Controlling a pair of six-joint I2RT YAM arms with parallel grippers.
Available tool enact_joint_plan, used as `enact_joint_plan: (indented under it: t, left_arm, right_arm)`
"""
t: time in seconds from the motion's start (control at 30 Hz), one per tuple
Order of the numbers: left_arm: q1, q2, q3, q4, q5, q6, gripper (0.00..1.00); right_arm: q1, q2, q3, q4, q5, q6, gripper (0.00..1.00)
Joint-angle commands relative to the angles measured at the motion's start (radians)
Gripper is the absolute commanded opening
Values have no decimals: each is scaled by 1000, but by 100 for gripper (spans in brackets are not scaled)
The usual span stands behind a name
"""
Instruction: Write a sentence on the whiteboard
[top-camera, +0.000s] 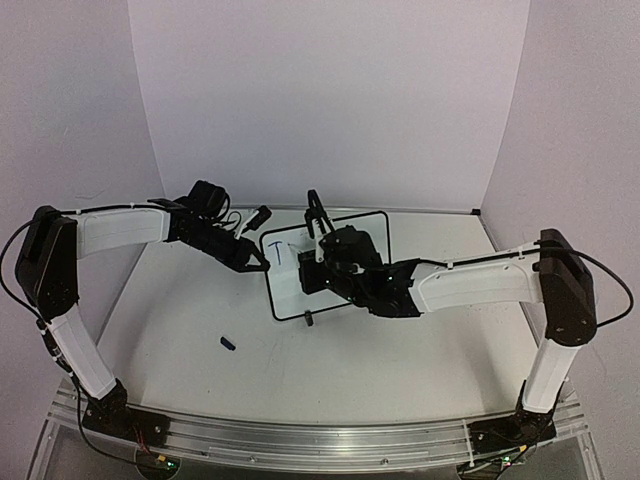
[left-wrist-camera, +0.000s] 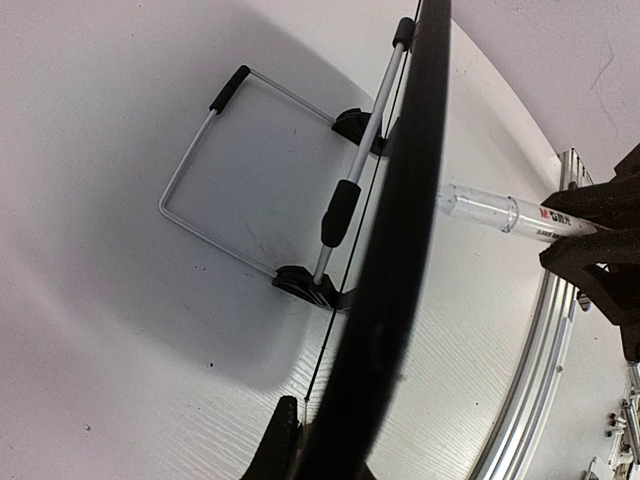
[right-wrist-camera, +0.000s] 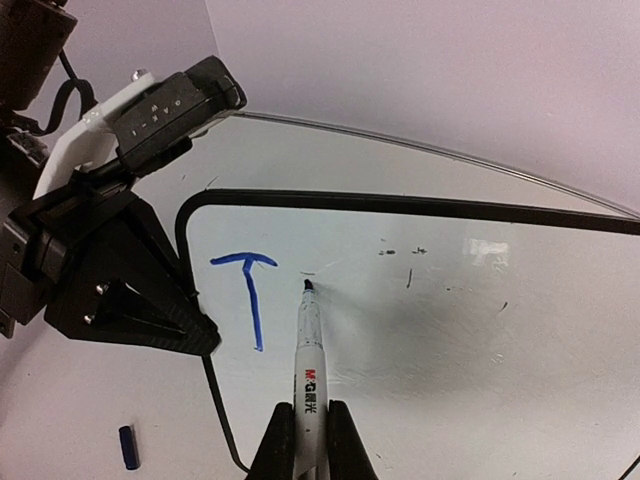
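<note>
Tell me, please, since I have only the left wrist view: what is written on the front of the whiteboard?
Observer: Only a blue letter T, near the upper left corner of the whiteboard.
Operator: Thank you. Where is the pen's tip?
Observer: The marker, clamped in the right gripper, points its tip just right of the T's stem. I cannot tell whether it touches the board.
Operator: Is anything lying loose in front of the board?
Observer: Yes, a small blue piece, perhaps the cap, lies on the table nearer the arm bases, on the left arm's side.
</note>
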Motion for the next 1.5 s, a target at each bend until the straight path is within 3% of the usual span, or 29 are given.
enact_joint_plan:
  t: [0.0,0.4,1.47]
  left_arm:
    - [1,-12,11,-6,-58,-5,0]
    - [1,-10,13,-8,-59,-3,0]
    - [1,-17,11,-11,-60,-3,0]
  right_arm:
    - [-6,3,12,18,-19,-14,0]
    - [-6,8,-11,2,-82,-11,0]
    - [-6,-13,25,-70,61,-5,0]
